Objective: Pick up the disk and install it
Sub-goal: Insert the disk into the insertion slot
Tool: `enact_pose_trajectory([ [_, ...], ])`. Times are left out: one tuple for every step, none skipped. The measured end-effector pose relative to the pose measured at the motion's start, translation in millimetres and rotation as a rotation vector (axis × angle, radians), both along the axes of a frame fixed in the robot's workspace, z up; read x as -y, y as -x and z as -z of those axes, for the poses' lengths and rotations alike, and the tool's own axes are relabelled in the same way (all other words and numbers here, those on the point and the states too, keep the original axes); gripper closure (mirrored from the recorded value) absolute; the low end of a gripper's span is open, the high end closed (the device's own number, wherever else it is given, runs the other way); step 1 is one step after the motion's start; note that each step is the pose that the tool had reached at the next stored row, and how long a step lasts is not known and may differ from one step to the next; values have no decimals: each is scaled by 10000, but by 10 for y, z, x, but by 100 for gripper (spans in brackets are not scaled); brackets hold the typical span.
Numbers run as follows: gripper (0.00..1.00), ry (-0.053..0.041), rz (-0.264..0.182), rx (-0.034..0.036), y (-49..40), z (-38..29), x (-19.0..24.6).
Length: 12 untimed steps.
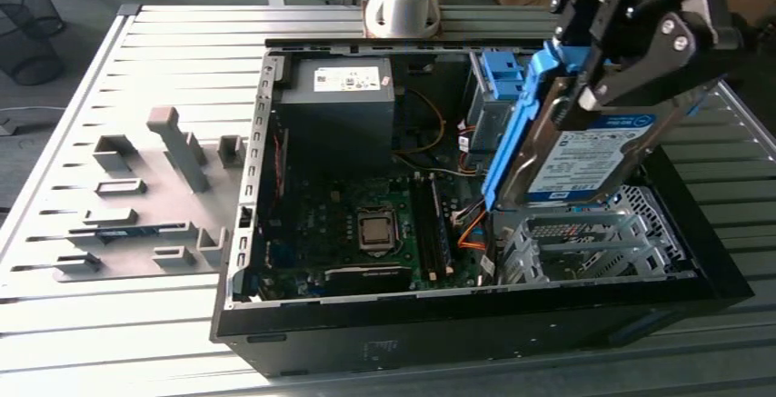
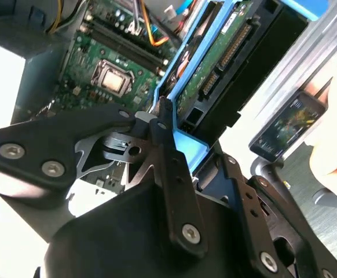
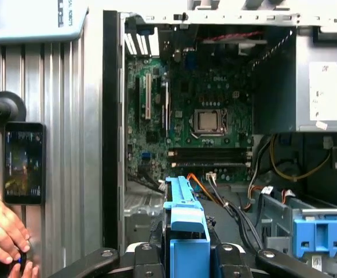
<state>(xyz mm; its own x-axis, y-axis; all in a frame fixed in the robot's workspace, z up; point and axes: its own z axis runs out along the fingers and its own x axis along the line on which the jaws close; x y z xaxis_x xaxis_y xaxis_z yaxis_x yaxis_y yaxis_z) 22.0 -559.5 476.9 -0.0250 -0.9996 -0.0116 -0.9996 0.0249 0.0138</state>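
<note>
The disk (image 1: 594, 156) is gripped by the tool (image 1: 612, 81), whose fingers are closed on the blue carrier framing it. It is held steeply tilted above the open computer case (image 1: 485, 320), clear of everything inside, with its white-and-blue label shown in the exterior view. It hangs over the case's metal drive bay (image 1: 582, 243), which lies at the side of the case toward the exterior view's right. A blue bracket (image 1: 500, 74) is fixed at the far end of that same side of the case. Inside the case, the motherboard (image 1: 352, 224) is laid flat on the floor and a grey power supply (image 1: 340, 97) is seated in the far corner. The case is set on a slatted metal bench (image 1: 122, 324), and a grey fixture block (image 1: 145, 188) is placed on the bench beside the case. In the first wrist view a phone (image 3: 24, 162) is seen outside the case wall, with a person's hand (image 3: 3, 231) just beside it.
</note>
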Motion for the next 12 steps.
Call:
enact_pose_trajectory([
  [64, -1, 0, 0, -39, 10, 4],
  [64, -1, 0, 0, -73, 20, 8],
  [64, 0, 0, 0, -99, 29, 10],
  [64, 0, -1, 0, -111, 36, 11],
  [64, 2, 0, 0, -112, 36, 11],
  [64, 2, 1, 0, -112, 36, 12],
  [64, 1, 1, 0, -115, 40, 12],
  [64, -2, 0, 0, -129, 48, 13],
  [64, -2, 0, 0, -152, 59, 16],
  [64, -1, 1, 0, -183, 70, 19],
  [64, 0, 0, 0, -220, 82, 23],
  [64, 0, 0, 0, -254, 93, 27],
])
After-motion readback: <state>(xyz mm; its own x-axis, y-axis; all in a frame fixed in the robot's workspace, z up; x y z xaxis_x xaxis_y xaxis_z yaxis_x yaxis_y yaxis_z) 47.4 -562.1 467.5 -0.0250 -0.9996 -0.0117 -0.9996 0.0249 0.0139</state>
